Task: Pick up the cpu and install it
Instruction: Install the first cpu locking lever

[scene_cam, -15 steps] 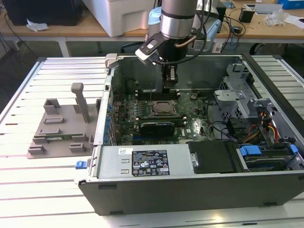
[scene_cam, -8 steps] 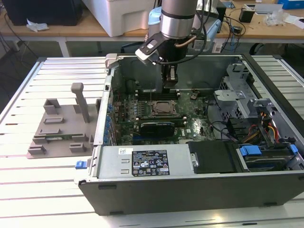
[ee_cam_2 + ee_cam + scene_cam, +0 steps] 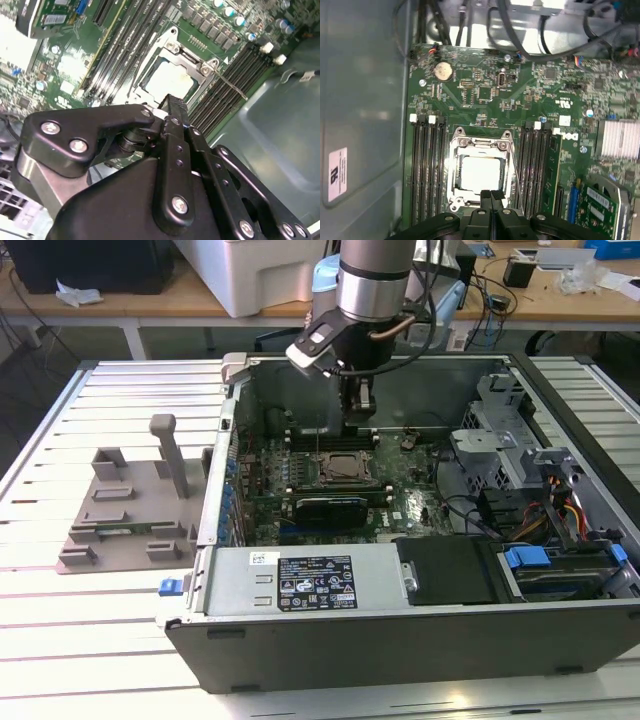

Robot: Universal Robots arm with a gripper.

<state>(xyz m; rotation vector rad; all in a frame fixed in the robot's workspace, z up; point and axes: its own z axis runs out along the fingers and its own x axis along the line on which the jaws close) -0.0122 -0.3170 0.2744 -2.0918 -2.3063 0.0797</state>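
While beneath computer case (image 3: 400,640), slatted table (image 3: 90,650)

The work table (image 3: 60,640) is made of long white slats; behind it stands a wooden desk (image 3: 190,302); on the desk sit a big white box (image 3: 250,275), a black box (image 3: 90,265) and tangled wires (image 3: 488,288); the floor (image 3: 40,350) under the desk is dark.

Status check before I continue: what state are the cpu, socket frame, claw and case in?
cpu: lying flat inside the socket frame, metal top up.
socket frame: down around the cpu; cannot tell if latched.
claw: shut, holding nothing, over the socket frame's edge.
computer case: on its side, open.
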